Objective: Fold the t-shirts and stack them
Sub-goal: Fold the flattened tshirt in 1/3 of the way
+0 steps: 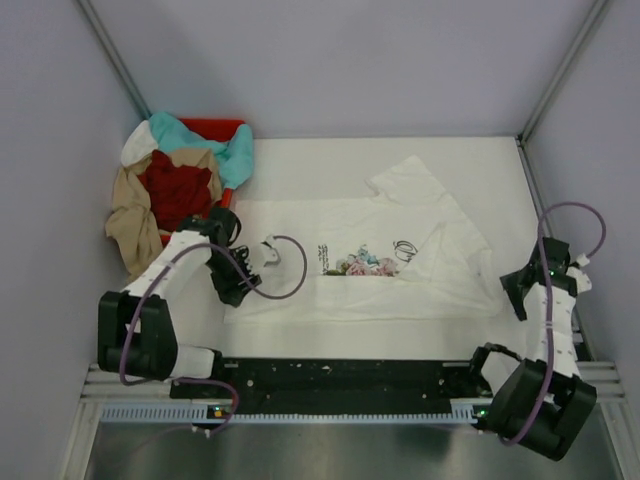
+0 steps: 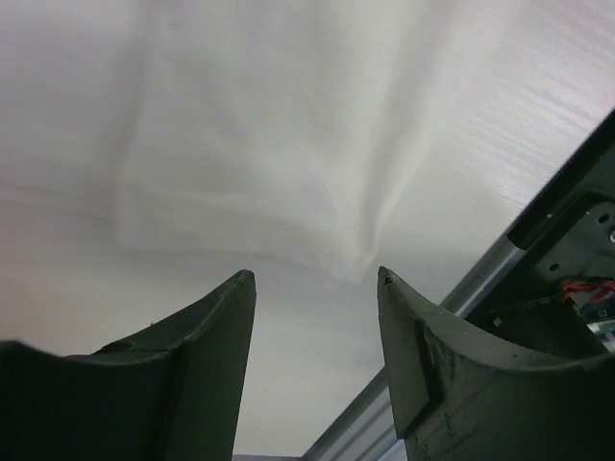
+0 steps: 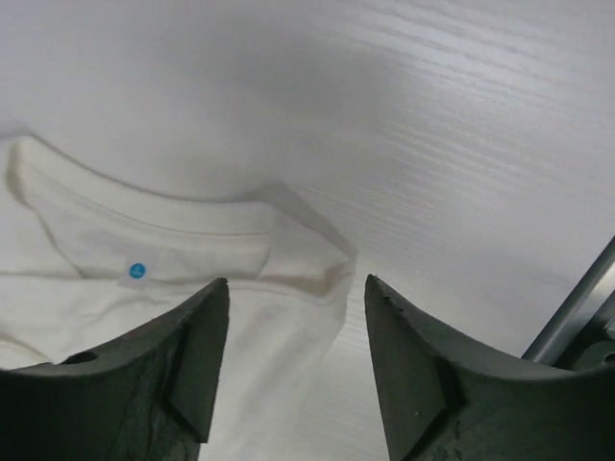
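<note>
Two open grippers for you, and neither one has hold of anything. Your left gripper (image 1: pixel 268 252) sits over the 9 o'clock end of the white cloth t-shirt with the pink-and-blue flower print (image 1: pixel 400 235). From its wrist cam the jaws are spread wide with only a creased corner of that shirt (image 2: pixel 288 144) under the gap, no cloth pinched.

Your right gripper (image 1: pixel 512 288) is at about the shirt's 4 o'clock edge, jaws just as wide. Its wrist cam looks down on the ribbed collar (image 3: pixel 163 216) with a small round blue label (image 3: pixel 137 270), which lies toward the left finger. I can't tell if the fingertips touch the fabric.

That shirt is spread roughly flat across the middle of the white table (image 1: pixel 300 165). One sleeve pokes toward 12 o'clock and the print sits near the centre.

Up at the table's 10 o'clock corner the rest are heaped in and over the red plastic bin (image 1: pixel 215 126): a teal tee (image 1: pixel 235 155), a dark red tee (image 1: pixel 178 190), a tan tee (image 1: pixel 130 215) and a cream tee (image 1: pixel 140 145), all bunched up.
</note>
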